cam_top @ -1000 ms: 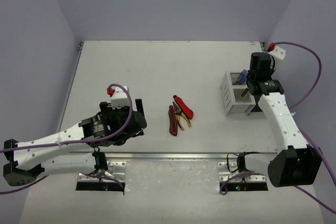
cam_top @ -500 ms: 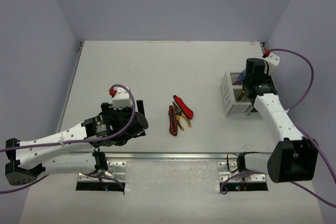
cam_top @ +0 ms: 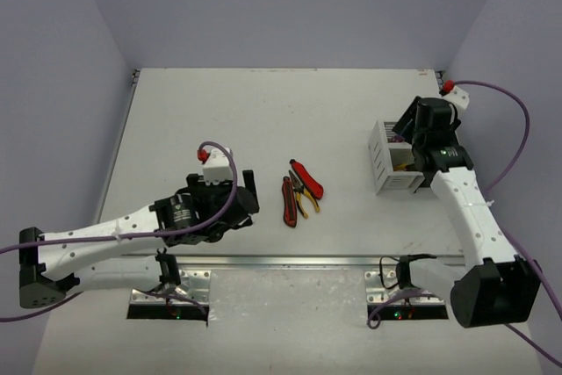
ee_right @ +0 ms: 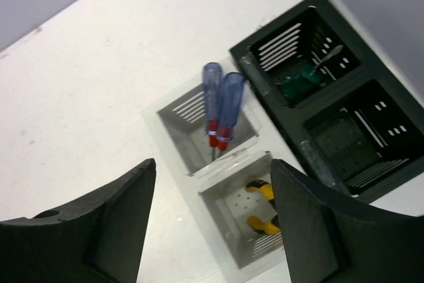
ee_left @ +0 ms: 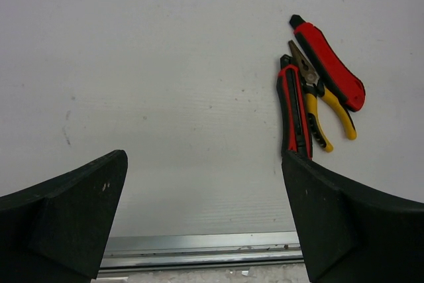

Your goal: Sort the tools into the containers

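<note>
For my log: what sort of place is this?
Probably a lab robot test cell: a bare white table boxed in by plain walls, two arms bolted at its near edge, loose hand tools and a slatted white bin.

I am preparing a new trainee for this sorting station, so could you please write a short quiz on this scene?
1. True or false: the blue screwdrivers stand in the white bin.
2. How many tools lie loose on the table ahead of the left pincer? A one, B three, C five.
3. Fill in: the right pincer is ___ (open or shut).
Key: 1 true; 2 B; 3 open.
</note>
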{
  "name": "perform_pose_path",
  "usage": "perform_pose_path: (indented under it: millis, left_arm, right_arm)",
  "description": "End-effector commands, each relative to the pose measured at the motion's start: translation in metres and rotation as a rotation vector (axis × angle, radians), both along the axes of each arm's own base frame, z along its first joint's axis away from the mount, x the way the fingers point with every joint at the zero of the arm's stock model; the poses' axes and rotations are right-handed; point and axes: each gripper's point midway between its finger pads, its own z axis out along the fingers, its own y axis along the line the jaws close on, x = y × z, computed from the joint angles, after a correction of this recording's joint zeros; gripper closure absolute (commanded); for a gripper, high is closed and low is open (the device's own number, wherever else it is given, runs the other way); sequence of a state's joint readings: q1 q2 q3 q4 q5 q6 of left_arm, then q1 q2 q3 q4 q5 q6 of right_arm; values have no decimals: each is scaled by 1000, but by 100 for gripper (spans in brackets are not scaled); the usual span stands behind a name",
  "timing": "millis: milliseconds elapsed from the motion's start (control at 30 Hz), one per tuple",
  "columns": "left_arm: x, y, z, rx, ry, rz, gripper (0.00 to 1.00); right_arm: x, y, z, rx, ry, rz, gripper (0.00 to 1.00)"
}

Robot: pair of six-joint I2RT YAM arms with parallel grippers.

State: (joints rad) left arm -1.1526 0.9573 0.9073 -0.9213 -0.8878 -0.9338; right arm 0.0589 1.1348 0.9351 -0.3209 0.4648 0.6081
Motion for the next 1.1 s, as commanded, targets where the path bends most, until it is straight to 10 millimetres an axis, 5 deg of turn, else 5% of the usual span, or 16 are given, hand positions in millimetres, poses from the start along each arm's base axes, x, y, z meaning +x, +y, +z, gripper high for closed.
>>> perform_pose_path:
  millis: [0,267,333,533,733,800,1067]
  left_arm:
    - [24,-44,-19,-79,45,-48,0]
    - [59,-90,-54,-72,158,-35,0]
    - [65,-122,-65,-80,239,-70,0]
    - [66,-176,-85,-144,333,-76,13]
    - [58,-207,-111,-90,393,50,33]
    - [51,-213,-119,-84,415,63,55]
    - [38,-208,-153,-58,466,95,59]
  right_arm:
    - [-5,47,34,95,-34,221,30]
    - [-47,129,23,174,92,633,30]
    - [-66,135,13,198,96,690,29]
    - [-92,128,14,188,33,686,24]
    - [-101,122,9,163,45,682,23]
    - [-103,123,11,167,36,689,23]
    - [-106,127,14,177,28,712,23]
